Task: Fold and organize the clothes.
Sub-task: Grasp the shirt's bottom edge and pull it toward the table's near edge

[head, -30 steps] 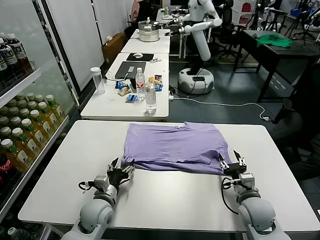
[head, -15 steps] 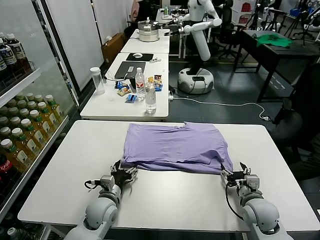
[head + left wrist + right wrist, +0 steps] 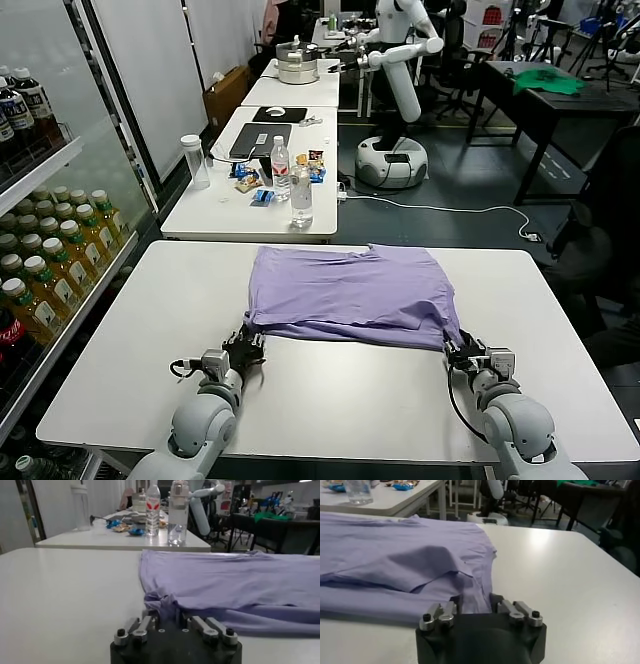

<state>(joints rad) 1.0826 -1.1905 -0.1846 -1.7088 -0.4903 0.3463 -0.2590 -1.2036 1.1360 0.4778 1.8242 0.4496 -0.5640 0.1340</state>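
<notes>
**Now both tools pinch the near corners of the purple shirt**

Right, I'm looking down from the head camera and the lavender T-shirt lies flat-ish across the middle of the white surface, its far edge near the surface's back edge, its near hem running across toward me.

My left tool sits low on the surface at the shirt's near left corner. From the left wrist camera, the fabric bunches into a small knot right between the fingers, which stand narrow and closed on that bunched corner.

My right tool is down at the near right corner. The right wrist camera shows the hem drawn in between its fingers, narrow too, gripping the cloth; a fold of the shirt rides up just beyond them.

Both arms reach in from the near edge, well apart, one at each corner.

Beyond my surface, a second table carries water bottles, a laptop and snack packets. A drinks fridge stands to my left.
</notes>
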